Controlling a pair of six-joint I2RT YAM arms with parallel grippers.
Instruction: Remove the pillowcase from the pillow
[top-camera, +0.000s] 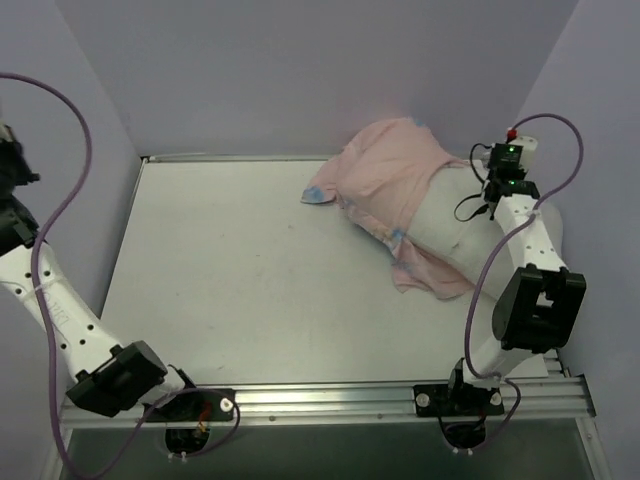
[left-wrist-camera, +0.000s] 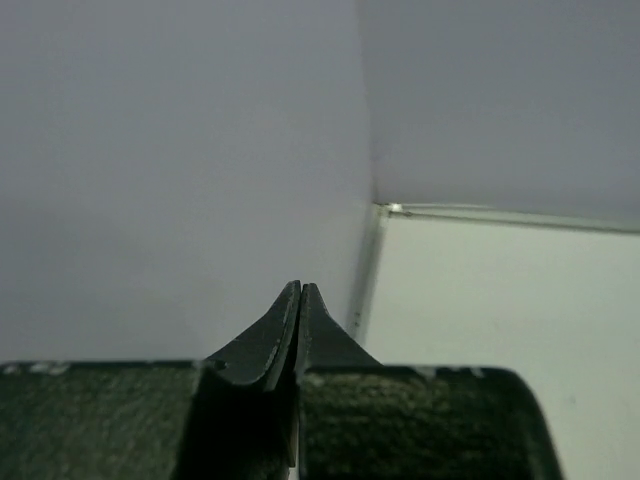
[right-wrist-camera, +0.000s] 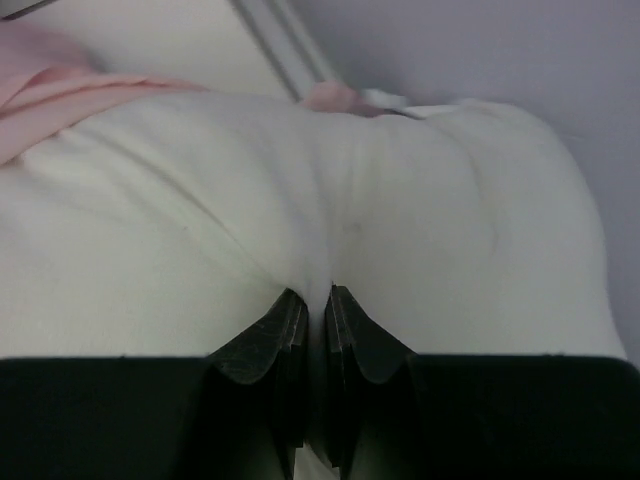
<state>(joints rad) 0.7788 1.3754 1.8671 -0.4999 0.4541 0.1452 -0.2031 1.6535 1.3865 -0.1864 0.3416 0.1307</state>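
- Top view: the pillowcase (top-camera: 385, 170), pink side out, is lying bunched at the far right of the table (top-camera: 240, 280), covering the far part of the pillow (top-camera: 448, 222). The left arm (top-camera: 60, 315) is running off the frame edge.
- Left wrist: the left gripper (left-wrist-camera: 301, 292) is sitting clenched on nothing, facing a wall (left-wrist-camera: 180, 160).
- Right wrist: the right gripper (right-wrist-camera: 317, 298) is pinching a pucker of the white pillow. The pillowcase is showing only as a blurred pink strip at upper left.
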